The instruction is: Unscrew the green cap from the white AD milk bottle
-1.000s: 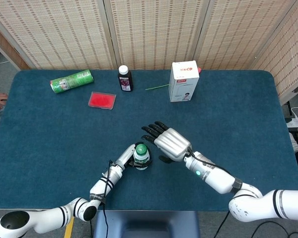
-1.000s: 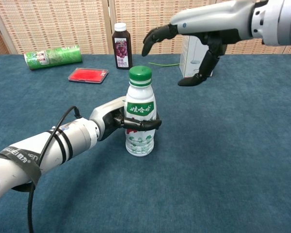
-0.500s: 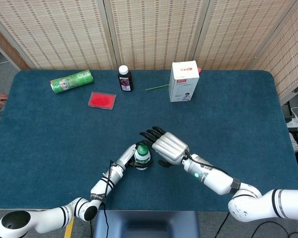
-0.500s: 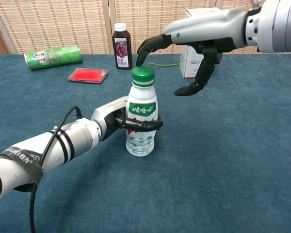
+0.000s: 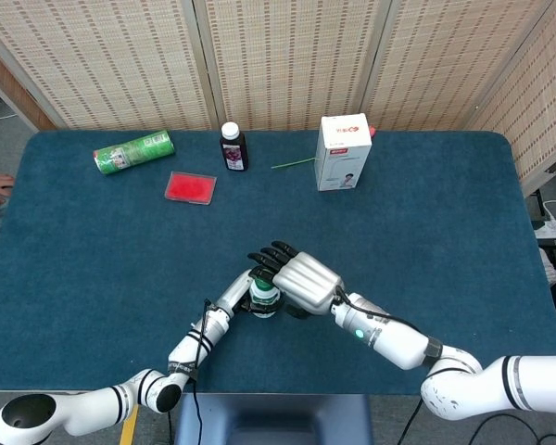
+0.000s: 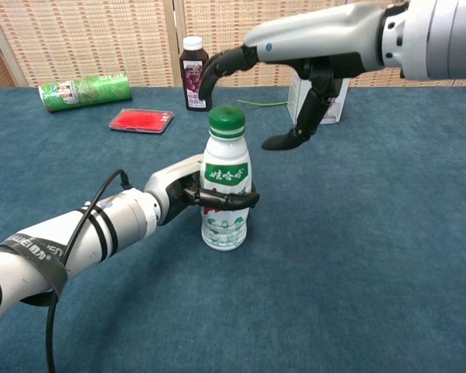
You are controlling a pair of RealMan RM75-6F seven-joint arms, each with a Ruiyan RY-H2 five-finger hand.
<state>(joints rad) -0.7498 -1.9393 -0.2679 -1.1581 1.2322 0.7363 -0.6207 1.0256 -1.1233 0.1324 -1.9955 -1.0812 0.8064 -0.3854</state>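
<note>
The white AD milk bottle (image 6: 224, 194) stands upright on the desk (image 6: 373, 256), gripped around its middle by the left hand (image 6: 193, 192). The right hand (image 6: 276, 85) hovers spread above the green cap (image 6: 226, 119), holding nothing.

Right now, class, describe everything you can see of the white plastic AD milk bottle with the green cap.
The white plastic AD milk bottle stands upright on the blue table, near the front edge. It has a green and white printed label. Its round green screw cap is on. The left hand grips its waist; the right hand hovers spread above the cap, not touching.
</note>
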